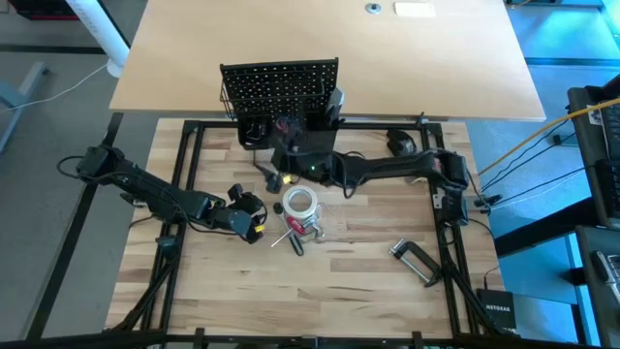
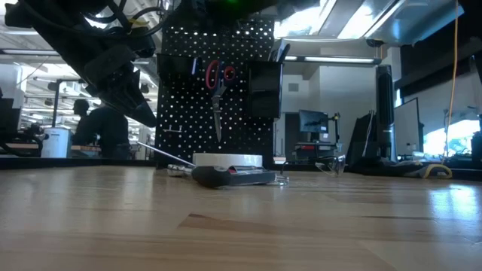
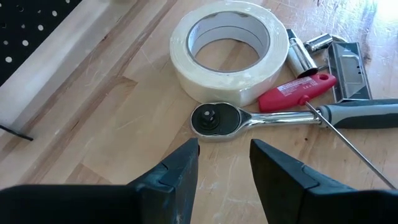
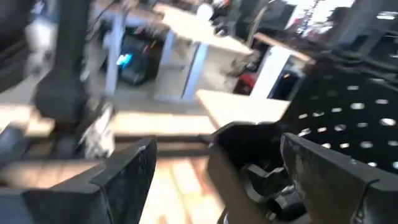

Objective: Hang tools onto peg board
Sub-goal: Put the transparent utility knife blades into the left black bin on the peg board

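The black peg board (image 1: 279,85) stands upright at the table's far side. Red-handled scissors (image 2: 217,81) hang on its front by their handle loops. A white tape roll (image 3: 229,50) lies flat on the table, with a ratchet (image 3: 249,118), a red-handled screwdriver (image 3: 297,92) and metal sockets (image 3: 303,55) beside it. My left gripper (image 3: 224,149) hovers open, slanting down, just short of the ratchet's head. My right gripper (image 4: 217,155) is open and held high in front of the board, facing a black cup (image 4: 261,177). It holds nothing.
A black C-clamp (image 1: 417,262) lies near the table's front right. A dark folding tool (image 3: 348,62) lies beyond the sockets. The black frame rails (image 1: 184,194) border the work area. Bare wood stretches along the near edge (image 1: 291,301).
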Available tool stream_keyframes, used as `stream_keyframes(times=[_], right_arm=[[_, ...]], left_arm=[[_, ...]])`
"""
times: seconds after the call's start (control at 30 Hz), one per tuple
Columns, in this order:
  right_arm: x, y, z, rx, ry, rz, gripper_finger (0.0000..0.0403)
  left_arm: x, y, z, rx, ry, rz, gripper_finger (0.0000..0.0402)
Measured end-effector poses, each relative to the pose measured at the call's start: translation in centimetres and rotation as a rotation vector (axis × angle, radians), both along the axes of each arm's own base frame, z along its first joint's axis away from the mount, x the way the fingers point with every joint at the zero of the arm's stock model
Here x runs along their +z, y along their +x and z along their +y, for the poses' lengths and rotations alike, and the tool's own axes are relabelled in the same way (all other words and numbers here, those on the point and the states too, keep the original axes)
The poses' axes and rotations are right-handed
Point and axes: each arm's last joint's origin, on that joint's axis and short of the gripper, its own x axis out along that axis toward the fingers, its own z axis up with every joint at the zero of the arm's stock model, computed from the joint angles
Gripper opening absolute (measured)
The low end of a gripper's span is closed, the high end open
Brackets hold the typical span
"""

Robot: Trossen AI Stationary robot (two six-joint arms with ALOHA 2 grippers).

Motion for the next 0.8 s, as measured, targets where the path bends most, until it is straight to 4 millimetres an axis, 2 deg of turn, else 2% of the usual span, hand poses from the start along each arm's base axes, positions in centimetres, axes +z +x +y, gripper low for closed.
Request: stream_keyframes(times=[0.1, 0.27, 0.4, 0.5, 0.6, 0.8], right_arm=[[1.1, -1.4, 2.2, 0.049, -0.002, 0.106, 0.0340], [3.4, -5.5, 5.6, 0.122, -0.029, 0.317, 0.0340], [3.5, -8.9, 7.3, 0.127, 0.021, 0.459, 0.0340], [2.4, -11.3, 8.0, 0.110, 0.056, 0.522, 0.0340], [0.2, -13.4, 8.4, 0.116, 0.083, 0.555, 0.0340], [-5.4, -16.4, 8.2, 0.113, 0.153, 0.531, 0.0340]], left_arm=[[0.0, 0.0, 0.0, 0.000, 0.000, 0.000, 0.0135], [0.0, 0.0, 0.0, 0.002, -0.002, -0.002, 0.0135], [0.0, 0.0, 0.0, 0.002, -0.002, -0.002, 0.0135], [0.0, 0.0, 0.0, 0.002, -0.003, -0.003, 0.0135], [0.0, 0.0, 0.0, 0.003, -0.005, -0.009, 0.0135], [0.0, 0.1, 0.0, 0.007, -0.009, -0.012, 0.0135]])
